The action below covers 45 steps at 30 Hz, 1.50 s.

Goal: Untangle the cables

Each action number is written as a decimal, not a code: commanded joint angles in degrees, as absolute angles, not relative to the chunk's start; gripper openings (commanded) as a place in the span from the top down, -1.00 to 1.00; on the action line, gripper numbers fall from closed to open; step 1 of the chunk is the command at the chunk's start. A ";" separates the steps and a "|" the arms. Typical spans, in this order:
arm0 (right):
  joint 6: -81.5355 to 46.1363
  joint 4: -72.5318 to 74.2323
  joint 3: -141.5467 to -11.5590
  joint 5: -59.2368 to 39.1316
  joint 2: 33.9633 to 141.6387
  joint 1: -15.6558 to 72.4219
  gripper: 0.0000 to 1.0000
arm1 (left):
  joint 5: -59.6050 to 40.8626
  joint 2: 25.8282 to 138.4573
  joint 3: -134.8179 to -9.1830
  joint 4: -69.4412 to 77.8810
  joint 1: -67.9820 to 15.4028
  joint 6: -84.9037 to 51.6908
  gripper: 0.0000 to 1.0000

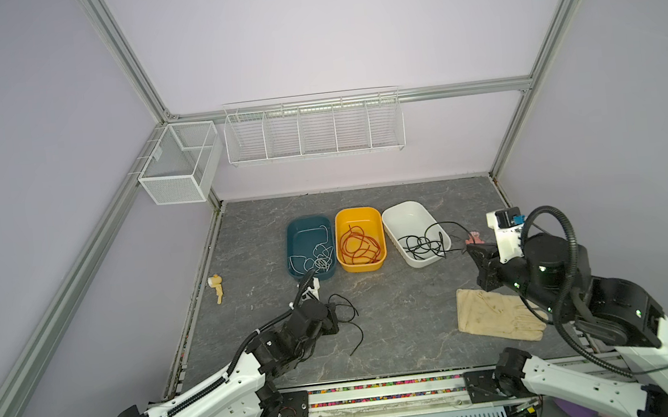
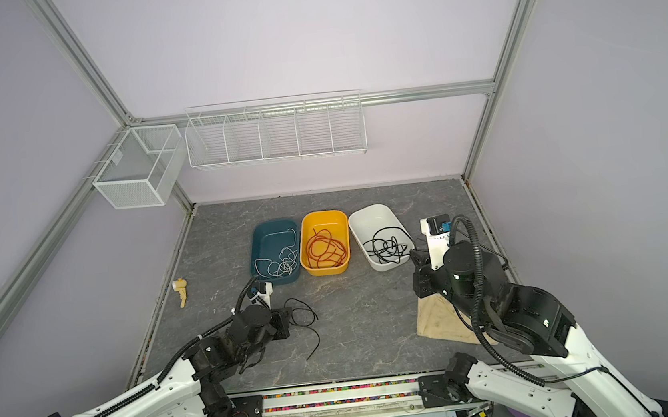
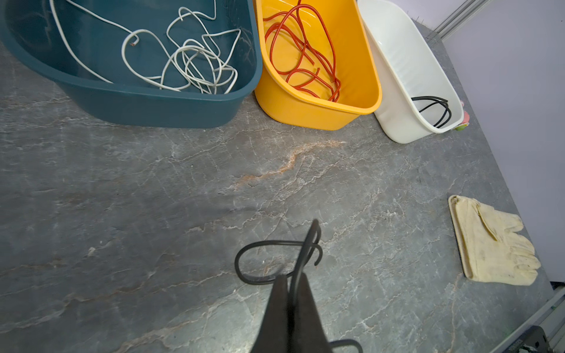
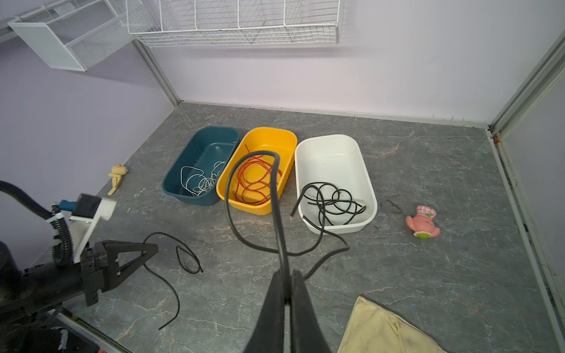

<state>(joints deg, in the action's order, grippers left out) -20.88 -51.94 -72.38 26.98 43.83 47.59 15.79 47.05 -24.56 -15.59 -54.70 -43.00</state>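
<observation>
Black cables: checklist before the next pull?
1. Left end effector shut on loose black cable: ok.
2. Right end effector shut on second black cable: ok.
3. The two held cables apart from each other: ok.
4. Second black cable free of black pile in white tub: cannot tell; it crosses the rim.
5. White cables in teal tub, red cables in yellow tub: ok.

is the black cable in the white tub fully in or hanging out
Partly out: the thin black cable coils inside the white plastic tub, but strands cross its near rim to the shut right gripper.
</observation>
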 commanded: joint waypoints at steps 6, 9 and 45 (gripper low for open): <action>-18.23 -50.77 -73.30 27.35 48.50 41.44 0.87 | 15.78 47.59 -25.31 -15.59 -54.76 -41.48 1.00; -17.28 -49.48 -73.55 26.14 51.34 39.51 0.87 | 15.91 47.63 -25.40 -15.64 -54.93 -41.23 1.00; -16.06 -35.83 -81.28 4.95 91.66 18.54 0.87 | 13.73 53.48 -29.27 -15.23 -57.62 -35.53 1.00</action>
